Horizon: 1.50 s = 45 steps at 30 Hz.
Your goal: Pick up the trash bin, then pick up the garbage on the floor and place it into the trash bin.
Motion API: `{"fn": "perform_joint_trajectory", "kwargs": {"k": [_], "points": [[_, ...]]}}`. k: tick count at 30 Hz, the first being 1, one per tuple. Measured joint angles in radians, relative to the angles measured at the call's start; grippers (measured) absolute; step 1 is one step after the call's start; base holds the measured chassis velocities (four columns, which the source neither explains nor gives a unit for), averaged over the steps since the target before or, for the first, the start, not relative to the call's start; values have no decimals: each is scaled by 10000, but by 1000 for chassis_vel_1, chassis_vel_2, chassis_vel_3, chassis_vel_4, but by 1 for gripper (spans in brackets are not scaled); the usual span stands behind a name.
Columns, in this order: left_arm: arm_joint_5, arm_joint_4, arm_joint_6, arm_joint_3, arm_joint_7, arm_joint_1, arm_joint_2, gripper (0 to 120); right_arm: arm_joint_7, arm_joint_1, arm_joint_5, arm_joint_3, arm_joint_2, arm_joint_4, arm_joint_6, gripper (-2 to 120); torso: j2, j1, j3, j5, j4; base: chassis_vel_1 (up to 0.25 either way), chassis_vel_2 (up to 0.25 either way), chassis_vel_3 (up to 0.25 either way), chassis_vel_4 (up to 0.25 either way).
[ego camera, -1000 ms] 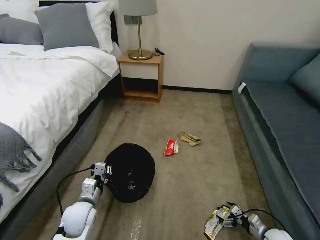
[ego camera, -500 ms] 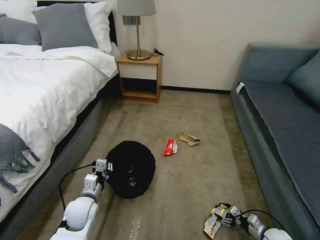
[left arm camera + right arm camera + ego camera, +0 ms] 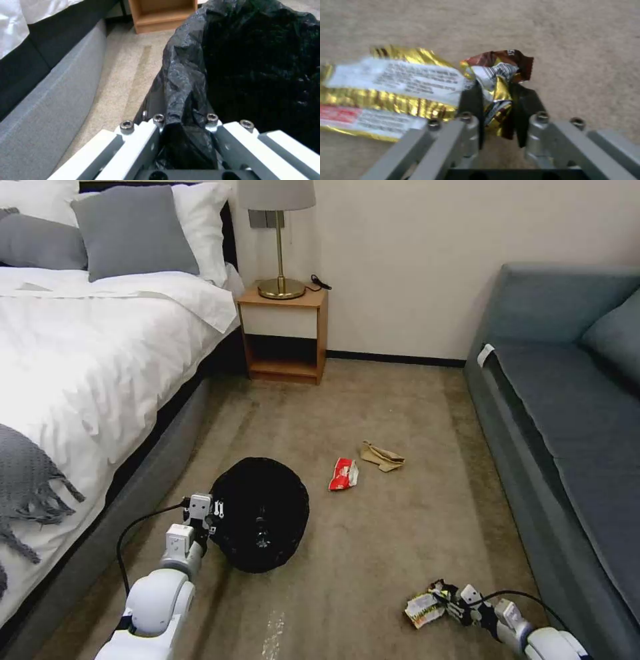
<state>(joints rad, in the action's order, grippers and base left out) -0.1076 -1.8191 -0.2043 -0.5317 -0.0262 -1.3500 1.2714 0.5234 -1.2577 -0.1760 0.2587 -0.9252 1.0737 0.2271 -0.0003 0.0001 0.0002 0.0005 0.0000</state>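
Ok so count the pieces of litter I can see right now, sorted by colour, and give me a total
Gold-yellow wrapper, pinched in the right gripper: 1
Red-white packet on the carpet: 1
Tan paper on the carpet: 1
Total: 3
There is also something small inside the trash bin, held at its rim by the left gripper, but I cannot tell what it is.

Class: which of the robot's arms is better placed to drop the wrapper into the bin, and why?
Right. The right gripper already pinches the wrapper, while the left gripper is clamped on the trash bin rim.
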Motion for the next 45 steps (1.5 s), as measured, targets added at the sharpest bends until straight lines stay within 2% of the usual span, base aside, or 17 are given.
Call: {"fn": "perform_joint_trajectory", "kwargs": {"k": [2,4,17,26,35,39,42,43,45], "points": [[-17,-21,13,-26,-2,-35,-45,4,201,-65,-55,106,-24,81,45,2,0,0,0,-3,1,0,0,0,0],[-22,-30,21,-34,-15,-55,-60,4,228,-90,-73,142,-41,116,53,0,0,0,0,-3,0,0,0,0,0],[-59,-187,59,-23,-50,-180,-148,4,185,-184,-296,529,-145,606,87,0,2,0,-1,-5,-1,0,0,0,0],[-56,-282,295,86,-194,-216,-105,4,-299,517,-1576,801,-341,2291,-81,0,3,0,-1,-8,1,0,0,0,0],[-10,-336,351,320,-155,-358,-45,4,-1775,1474,-3848,293,-850,4400,-1288,0,3,0,-1,-10,2,0,0,0,0],[11,-331,354,380,-147,-361,-8,4,-2001,1440,-4441,-11,-967,5116,-1718,0,3,-1,-1,-6,3,0,0,0,0],[-44,-412,313,509,-43,-301,-14,4,-2174,1169,-5099,-481,-1286,6216,-2614,0,4,-1,-1,-8,-1,0,0,0,0],[-44,-412,313,509,-43,-301,-14,4,-2174,1169,-5099,-481,-1286,6216,-2614,0,4,-1,-1,-8,-1,0,0,0,0],[-119,-491,199,579,69,-310,-22,4,-2220,1035,-5068,-767,-1728,6436,-2936,0,4,0,-2,-7,-1,0,0,0,0]]}}
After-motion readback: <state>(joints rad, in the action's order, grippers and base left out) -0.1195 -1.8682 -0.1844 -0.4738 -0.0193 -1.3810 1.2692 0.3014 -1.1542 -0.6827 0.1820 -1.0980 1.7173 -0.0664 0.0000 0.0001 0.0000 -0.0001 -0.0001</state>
